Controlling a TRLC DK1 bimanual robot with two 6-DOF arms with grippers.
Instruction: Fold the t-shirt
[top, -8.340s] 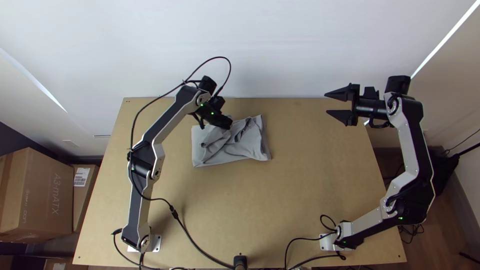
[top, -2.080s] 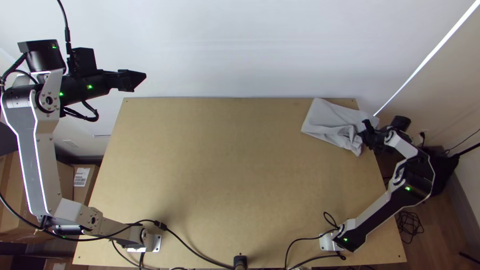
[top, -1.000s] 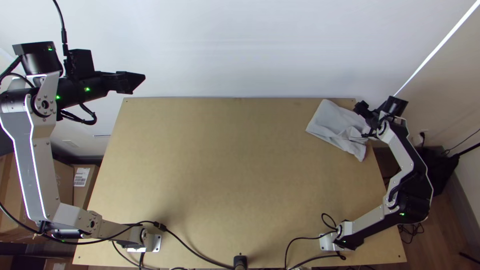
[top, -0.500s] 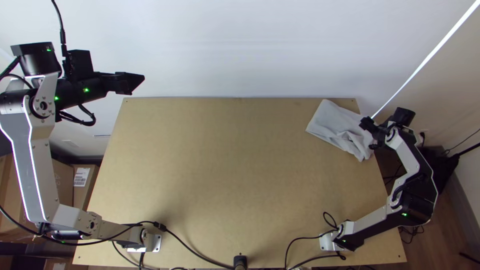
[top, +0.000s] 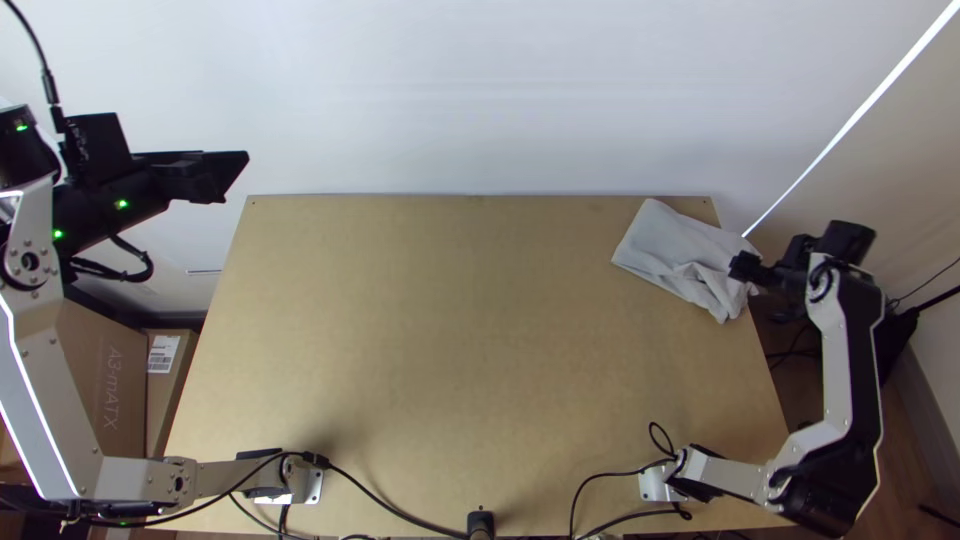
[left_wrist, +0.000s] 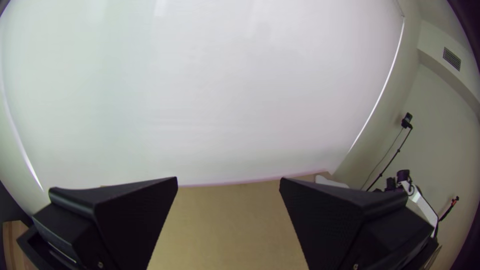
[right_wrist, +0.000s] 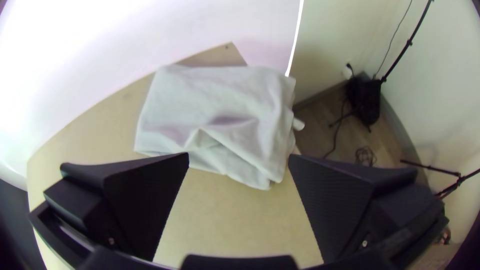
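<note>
The shirt slanted lengthwise, far left to near right; left gripper and right gripper had released jaws.

Pale walls, a thin strip of light, cardboard boxes beside the wooden table, brown floor.

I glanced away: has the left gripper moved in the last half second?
Yes, leftward: the left gripper reached past the table's far left corner; now its tips are about level with it.
</note>
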